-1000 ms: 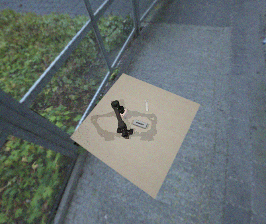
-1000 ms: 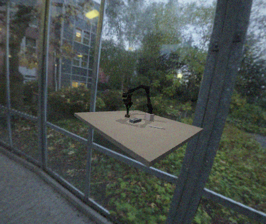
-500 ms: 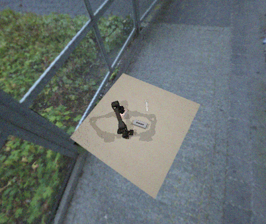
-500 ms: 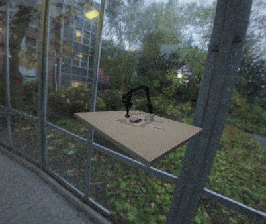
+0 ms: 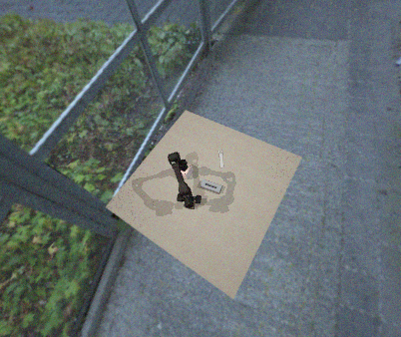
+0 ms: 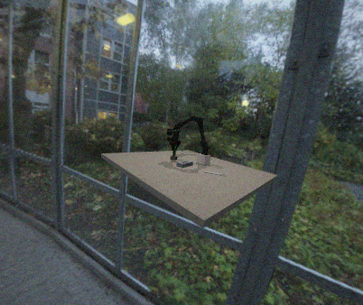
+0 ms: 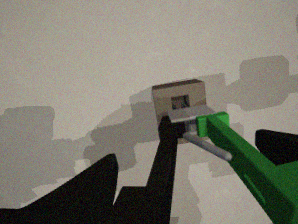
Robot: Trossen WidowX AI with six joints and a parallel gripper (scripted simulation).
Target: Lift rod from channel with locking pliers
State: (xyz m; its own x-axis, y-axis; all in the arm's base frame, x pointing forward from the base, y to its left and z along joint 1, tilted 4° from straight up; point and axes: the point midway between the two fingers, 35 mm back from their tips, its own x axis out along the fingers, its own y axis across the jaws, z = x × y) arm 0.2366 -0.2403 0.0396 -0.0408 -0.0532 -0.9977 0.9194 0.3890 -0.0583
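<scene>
Tool: the gripper (image 5: 191, 200) (image 6: 173, 151) (image 7: 186, 149) stands wide above the holster, with nothing clasped between its fingers.
Pliers: the green handle (image 7: 255, 172) slants up from the holster toward the wrist camera; a grey bar (image 7: 210, 147) lies close by it. The pliers appear to be in the holster, not yet taken.
Holster: the tan block (image 6: 173, 158) (image 7: 162, 102) with a square opening, low under the tool.
Channel block: the grey block (image 5: 203, 187) (image 6: 184, 164) sits near the holster, on the table (image 5: 235, 249) (image 6: 195, 198).
Rod: too small to make out; presumably in the channel block.
Light bar: the flat pale piece (image 5: 220, 159) (image 6: 214, 173) lies farther from the holster, past the channel block.
Weight: likely modest but jaw-heavy, so the pliers may swing if held at the handle ends.
Feel: stiff and probably smooth, not fragile; the hinged handles may shift under a squeeze.
Hold: take both handles squarely, clear of the hinge, lightly enough not to lock them early.
Risk: an off-centre grasp could twist the pliers against the holster.
</scene>
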